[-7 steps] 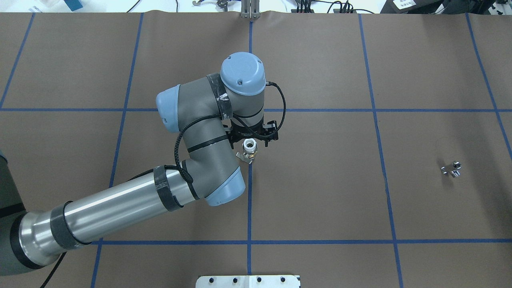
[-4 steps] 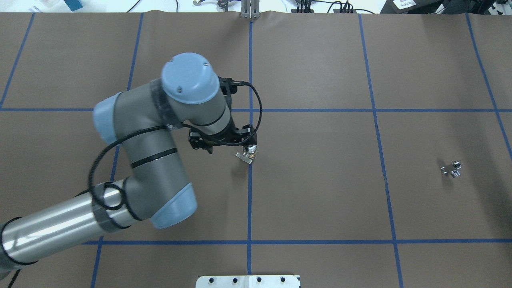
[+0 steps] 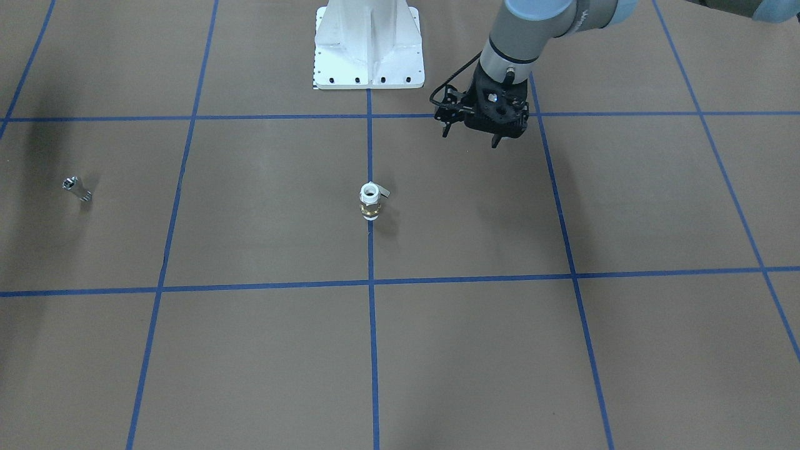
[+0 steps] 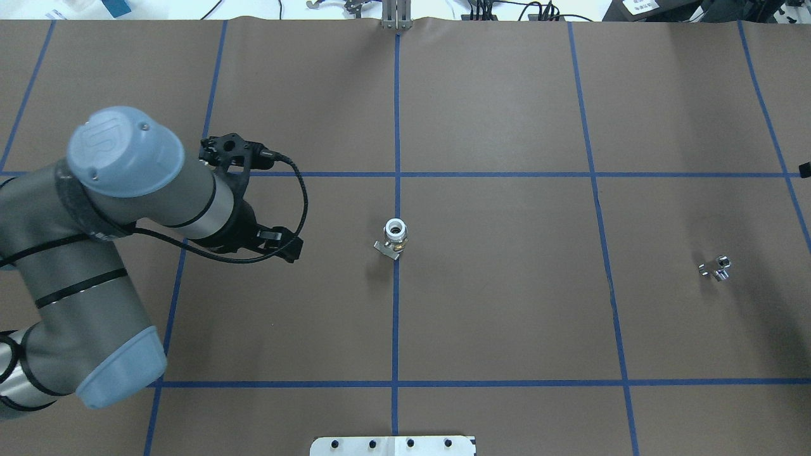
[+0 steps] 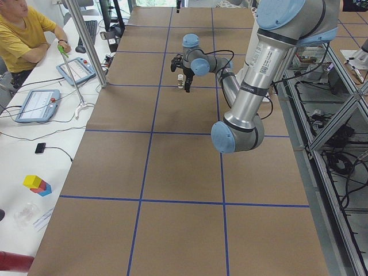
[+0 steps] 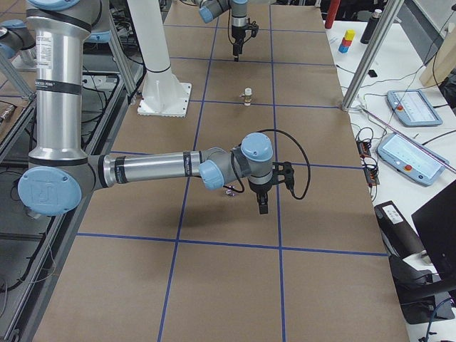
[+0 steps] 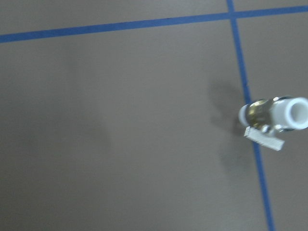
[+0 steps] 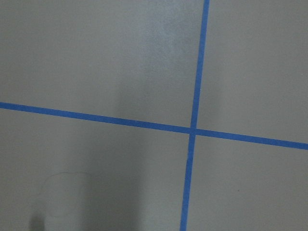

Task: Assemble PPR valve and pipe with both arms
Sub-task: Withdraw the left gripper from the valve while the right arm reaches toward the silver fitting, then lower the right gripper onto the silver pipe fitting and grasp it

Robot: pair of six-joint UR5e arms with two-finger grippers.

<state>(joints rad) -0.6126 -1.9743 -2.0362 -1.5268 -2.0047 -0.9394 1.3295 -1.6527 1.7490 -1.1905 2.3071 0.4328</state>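
Observation:
The PPR valve [image 4: 395,235] stands upright on the centre blue line, white end up, brass band below, grey lever to one side. It also shows in the front view [image 3: 370,203] and at the right of the left wrist view [image 7: 274,118]. My left gripper [image 4: 282,244] is open and empty, well to the left of the valve; in the front view [image 3: 469,137] its fingers hang apart above the table. The pipe [image 4: 716,268] lies far right, but far left in the front view [image 3: 76,187]. My right gripper [image 6: 260,205] hovers beside the pipe [image 6: 229,190]; it is open.
The white pedestal base [image 3: 369,47] stands at the table's robot-side edge. Blue tape lines [image 8: 192,130] cross the brown table cover. An operator [image 5: 23,34] and tablets sit at a side bench beyond the far edge.
My left arm has swung away to the left from the valve, which it was right over before. The valve stands where it was. The pipe has not moved.

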